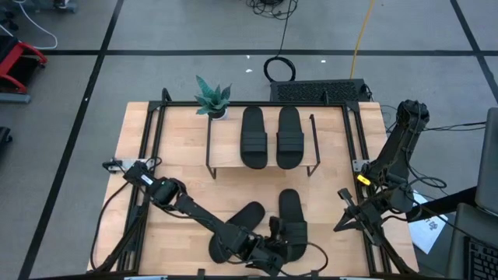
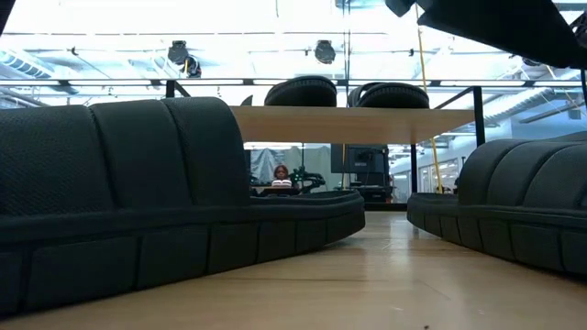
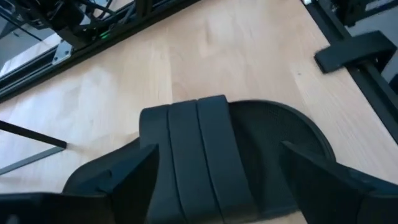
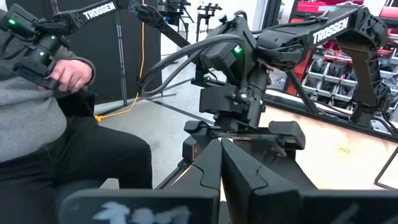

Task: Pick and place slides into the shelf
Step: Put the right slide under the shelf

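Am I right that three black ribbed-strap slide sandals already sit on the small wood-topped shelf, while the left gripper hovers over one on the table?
Not quite: the high view shows only two black ribbed-strap slide sandals on the small wood-topped shelf, not three. The other two lie on the table. The rest holds: the left gripper hovers open over one of them, its ribbed strap between the fingers in the left wrist view.

Light wood tabletop [image 1: 187, 167], black metal frame along edges. Low rack, light wood top board on thin black frame [image 1: 226, 152], at back edge centre; two black ribbed-strap slide sandals [image 1: 254, 138] on it. Two more black slides [image 1: 292, 222] near front edge. Small green potted plant [image 1: 212, 99] toward back-left corner.
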`<action>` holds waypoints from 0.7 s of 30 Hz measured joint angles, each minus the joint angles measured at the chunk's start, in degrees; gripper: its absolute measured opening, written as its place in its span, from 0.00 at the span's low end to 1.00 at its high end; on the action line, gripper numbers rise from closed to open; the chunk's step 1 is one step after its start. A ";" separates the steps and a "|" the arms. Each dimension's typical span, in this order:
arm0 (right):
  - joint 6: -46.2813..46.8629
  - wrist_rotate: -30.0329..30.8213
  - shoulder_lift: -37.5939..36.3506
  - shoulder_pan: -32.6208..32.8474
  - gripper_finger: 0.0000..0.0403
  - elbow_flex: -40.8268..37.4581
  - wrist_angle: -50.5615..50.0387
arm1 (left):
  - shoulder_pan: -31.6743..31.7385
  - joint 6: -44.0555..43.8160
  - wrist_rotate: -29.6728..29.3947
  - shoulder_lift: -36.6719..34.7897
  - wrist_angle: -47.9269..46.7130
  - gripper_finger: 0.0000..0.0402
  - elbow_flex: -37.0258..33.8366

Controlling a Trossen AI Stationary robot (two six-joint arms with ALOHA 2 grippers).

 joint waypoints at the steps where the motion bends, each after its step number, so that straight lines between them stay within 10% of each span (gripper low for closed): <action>1: 0.00 0.00 0.01 0.00 0.00 0.00 0.00 | 0.07 -0.10 0.03 0.00 0.27 0.84 0.00; 21: 1.40 0.35 0.03 -0.02 0.00 -1.62 2.99 | 2.32 2.16 -7.29 4.13 0.00 0.89 -0.07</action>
